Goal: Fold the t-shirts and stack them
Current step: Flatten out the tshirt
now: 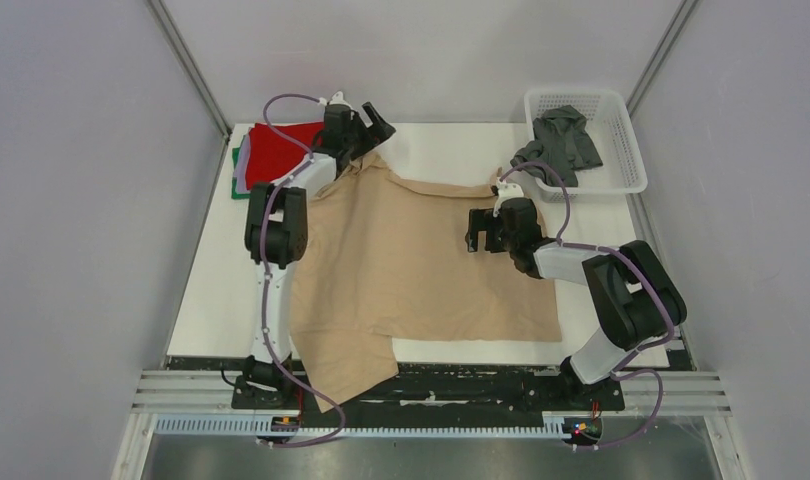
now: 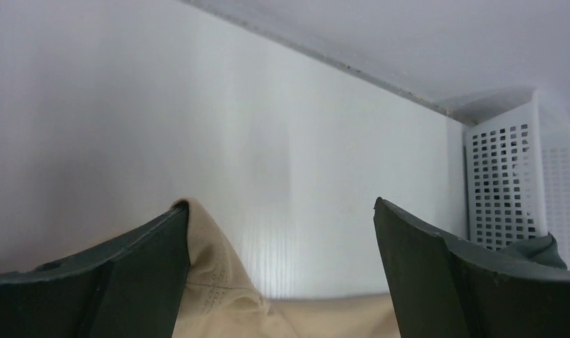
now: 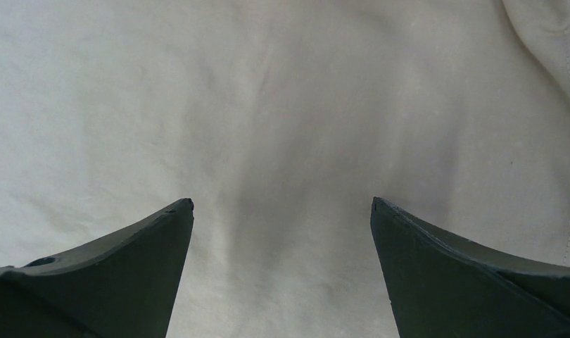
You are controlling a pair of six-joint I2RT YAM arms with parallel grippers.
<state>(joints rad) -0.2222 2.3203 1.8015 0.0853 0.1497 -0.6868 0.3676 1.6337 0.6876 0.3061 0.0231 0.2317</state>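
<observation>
Step in hand, as I judge it: laying out and flattening the tan t-shirt (image 1: 421,260) before its first fold.

- The tan t-shirt is lying spread across the middle of the table (image 1: 231,290), mostly flat. One flap is drooping over the near edge at the left, and a point of cloth is reaching toward the far-left corner.
- The left hand (image 1: 364,128) is sitting at that far point with its fingers apart. In the left wrist view a seamed fold of tan cloth is lying against the inner face of one finger, not pinched.
- The right hand (image 1: 478,232) is hovering over the right-centre of the shirt, fingers spread wide, nothing between them. The right wrist view is showing only lightly wrinkled cloth below; I cannot tell whether the tips are touching it.
- The red t-shirt (image 1: 281,148) is resting folded in the far-left corner, just beside the left hand.
- The dark grey t-shirt (image 1: 561,140) is waiting crumpled in the basket (image 1: 621,175) at the far right, one part draping over its near rim.

Next move, as a judgement:
- The left hand needs closing on the seam at its finger.
- The right hand needs dropping to an edge, since mid-panel offers little to pinch.
- Both should then be carrying cloth over together so the fold lands square.
- The overhanging flap may be dragging, so it is worth watching.
</observation>
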